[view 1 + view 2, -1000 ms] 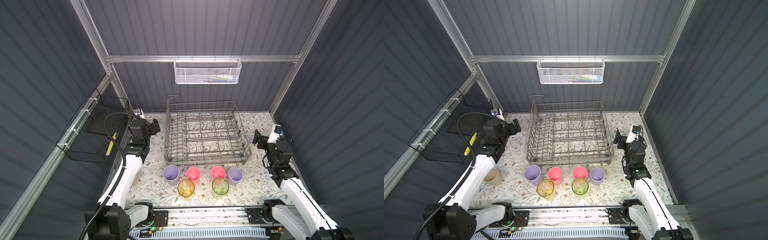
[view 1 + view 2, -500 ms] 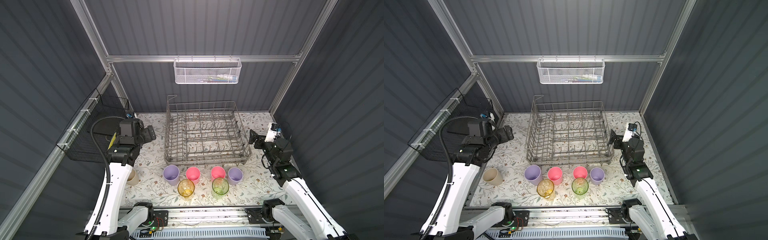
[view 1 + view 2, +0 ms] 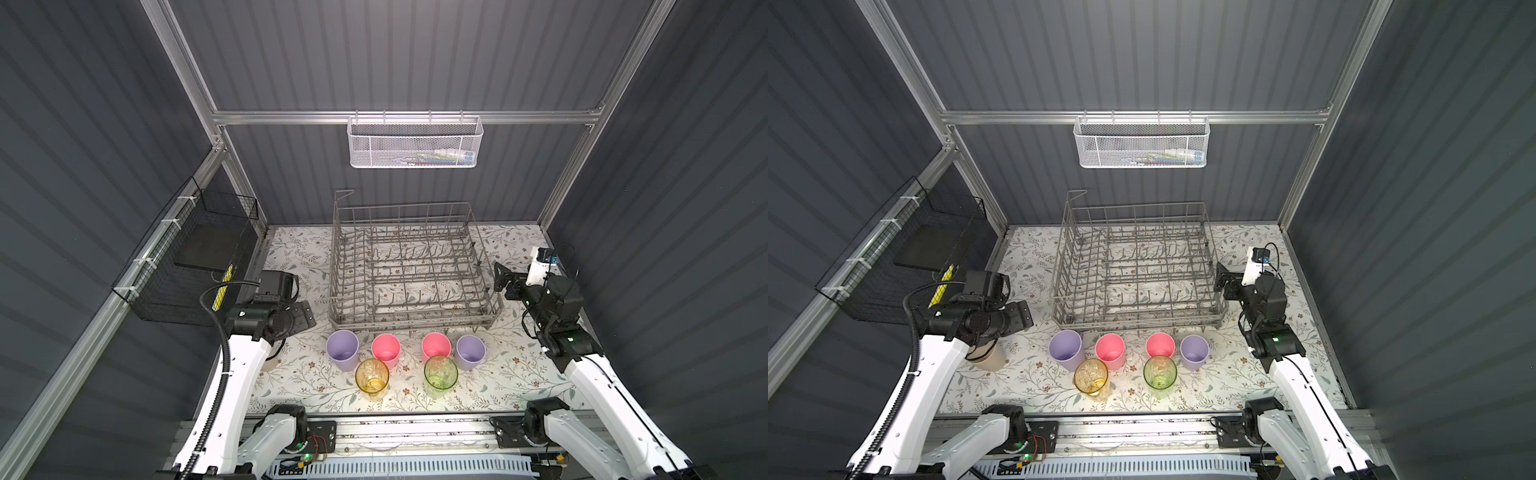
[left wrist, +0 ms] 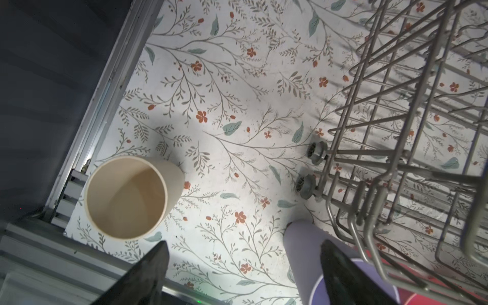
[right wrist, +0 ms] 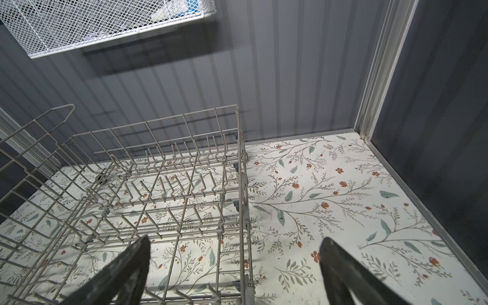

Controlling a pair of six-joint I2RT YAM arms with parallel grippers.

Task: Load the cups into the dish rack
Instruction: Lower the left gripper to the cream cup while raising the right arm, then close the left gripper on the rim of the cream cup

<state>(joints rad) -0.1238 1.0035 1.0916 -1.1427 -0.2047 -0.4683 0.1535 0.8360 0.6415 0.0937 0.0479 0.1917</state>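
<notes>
**Nothing racked yet, folks**

Two lilac plastic tumblers point(image 3: 342, 351) point(image 3: 470, 353), two pink plastic tumblers point(image 3: 386, 352) point(image 3: 436, 345), a clear yellow tumbler point(image 3: 372, 377) and a clear green ribbed tumbler point(image 3: 440, 374) stand just in front of the grey metal wire dish rack point(image 3: 411, 322). The beige plastic tumbler point(image 4: 126, 198) sits apart, near the left gripper point(image 4: 243, 244). That one's spread wide and empty. The right gripper point(image 5: 235, 239) is the same, beside the rack.

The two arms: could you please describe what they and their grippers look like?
Both arms have white shells with black joints. The left arm carries a thick ribbed black hose; the right arm has thin black cables and a white camera block with a blue part. The left gripper and right gripper have flat dark tapering fingers.
</notes>
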